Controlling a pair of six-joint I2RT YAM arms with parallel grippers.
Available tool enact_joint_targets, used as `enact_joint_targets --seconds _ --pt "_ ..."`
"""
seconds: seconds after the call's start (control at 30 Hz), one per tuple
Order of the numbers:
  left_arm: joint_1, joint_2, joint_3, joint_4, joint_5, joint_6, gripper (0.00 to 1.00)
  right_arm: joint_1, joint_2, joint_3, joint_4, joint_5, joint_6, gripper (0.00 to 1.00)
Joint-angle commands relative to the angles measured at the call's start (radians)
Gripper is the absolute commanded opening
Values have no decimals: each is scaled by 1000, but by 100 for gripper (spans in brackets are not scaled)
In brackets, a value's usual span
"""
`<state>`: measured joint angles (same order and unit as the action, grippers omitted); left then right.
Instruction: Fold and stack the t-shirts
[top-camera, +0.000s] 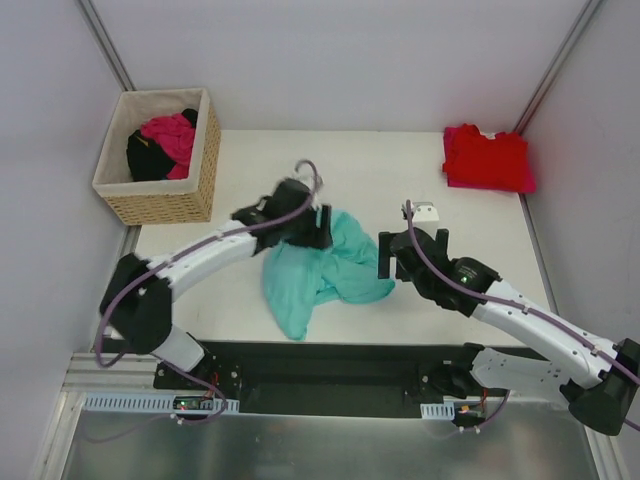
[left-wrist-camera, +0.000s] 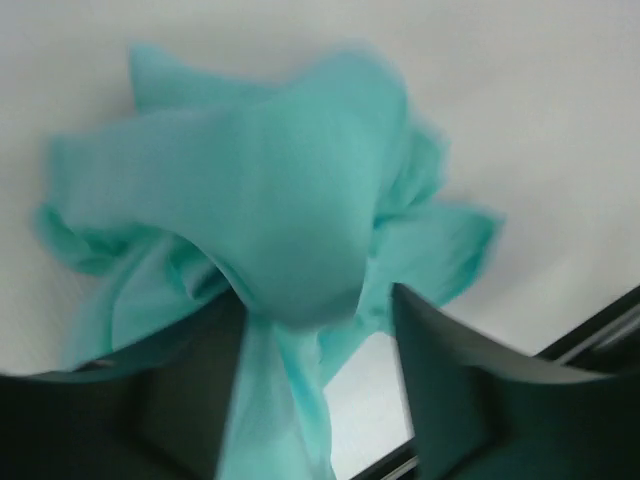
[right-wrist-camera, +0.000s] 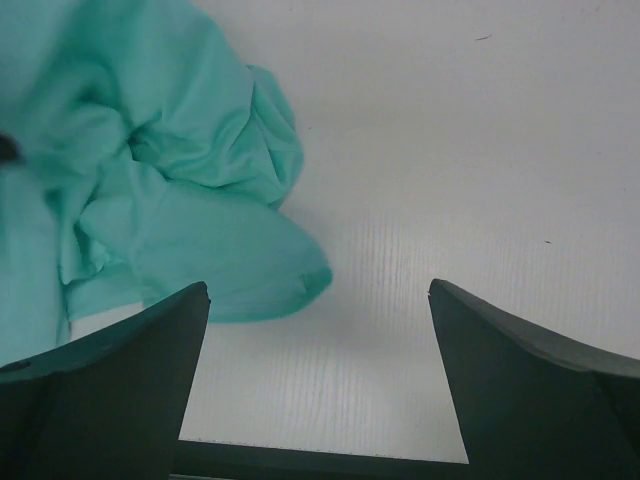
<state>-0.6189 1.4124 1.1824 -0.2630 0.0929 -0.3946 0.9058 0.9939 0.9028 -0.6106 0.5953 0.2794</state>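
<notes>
Left hand (top-camera: 321, 228) sits atop crumpled teal t-shirt (top-camera: 325, 268), cloth between its fingers.

T-shirt (top-camera: 330, 268) between left gripper (top-camera: 316, 228) and right gripper (top-camera: 413, 246)

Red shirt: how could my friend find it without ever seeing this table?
Start at the white table, then go to its far right corner. The red t-shirt lies there folded; the teal t-shirt is crumpled mid-table and the pink one is stuffed in the wicker basket.
</notes>
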Motion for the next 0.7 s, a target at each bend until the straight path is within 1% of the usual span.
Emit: enact_joint_targets --seconds 0.0,0.07,0.1,0.17,0.27,0.3,0.37,0.4,0.47,0.5,0.6,0.63,0.67 --pt "-171 192 -89 122 -22 -113 80 5 -20 8 -38 69 3 96" --pt "-218 210 -54 122 -30 -112 84 4 -18 10 -41 75 -3 96" --pt "-228 203 -38 120 -35 -95 99 5 -15 7 -40 83 -3 96" --pt "-232 174 0 120 -35 -84 99 5 -15 2 -32 86 -5 96" --pt "-232 94 60 70 -86 -53 99 5 -5 -2 -23 81 -8 96" --pt "-232 59 78 18 -88 -37 99 5 0 -7 -18 78 -8 96" --pt "-231 19 120 -48 -140 -35 99 4 14 -15 -12 78 -6 96" --pt "-231 -25 129 -106 -163 -35 99 5 18 -22 -9 77 -6 96" --pt "-231 -73 128 -156 -197 -47 99 4 35 -27 2 72 -6 96" --pt "-231 -123 123 -183 -221 -65 99 5 41 -28 5 67 -6 96" --pt "-232 -226 62 -252 -236 -125 99 5 68 -28 24 46 -11 96" --pt "-231 -249 19 -283 -239 -144 99 5 83 -27 28 43 -9 96" --pt "-232 -294 -7 -295 -243 -189 99 5 92 -27 32 37 -11 96"
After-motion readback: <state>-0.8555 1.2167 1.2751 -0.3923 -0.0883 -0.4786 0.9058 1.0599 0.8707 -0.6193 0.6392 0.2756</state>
